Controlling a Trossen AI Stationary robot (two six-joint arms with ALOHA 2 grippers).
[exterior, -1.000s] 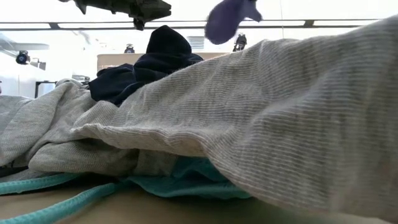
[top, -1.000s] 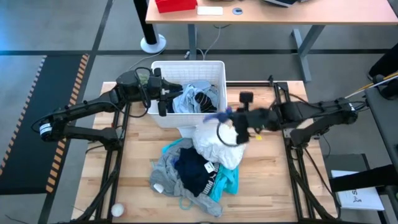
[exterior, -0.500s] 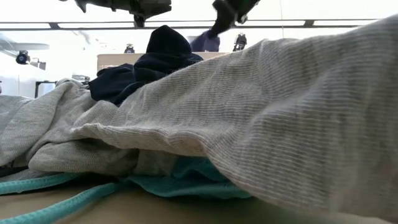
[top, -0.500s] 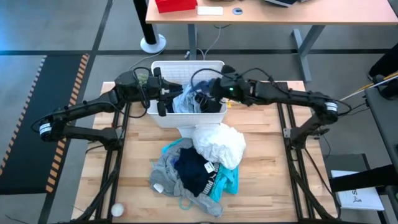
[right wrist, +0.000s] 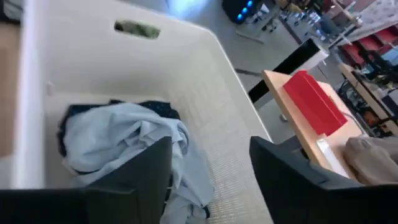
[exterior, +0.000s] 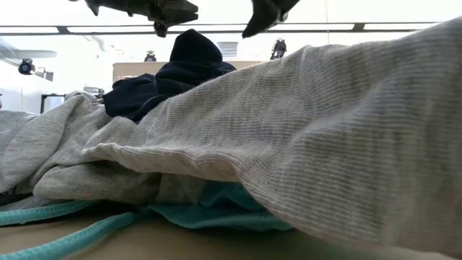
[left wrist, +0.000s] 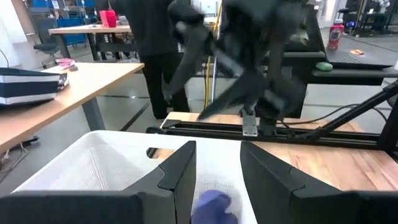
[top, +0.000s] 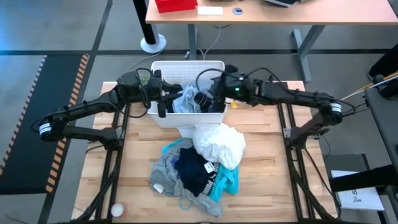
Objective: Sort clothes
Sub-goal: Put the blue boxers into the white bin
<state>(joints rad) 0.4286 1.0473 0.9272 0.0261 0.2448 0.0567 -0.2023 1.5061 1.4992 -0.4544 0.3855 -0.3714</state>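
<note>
The white bin [top: 186,64] stands at the table's far middle, with a light blue garment [right wrist: 124,140] and dark pieces inside. My right gripper [top: 210,99] hovers open over the bin's right part, holding nothing. My left gripper [top: 169,94] stands open at the bin's left rim, and a blue sock [left wrist: 211,205] lies in the bin below my right gripper. In front of the bin, a pile of clothes rests on the table: a white garment [top: 219,144], a navy top [top: 193,171], a grey piece [top: 163,171] and a teal piece [top: 227,180].
A small white ball [top: 116,210] lies near the table's near left corner. Beyond the table's far edge stands a wooden desk [top: 273,14] with a red box [top: 176,5]. Bare wood shows to the left and right of the pile.
My right gripper has carried the blue sock from above the white garment toward the far edge, over the bin, and let it go. The sock no longer hangs from its fingers.
</note>
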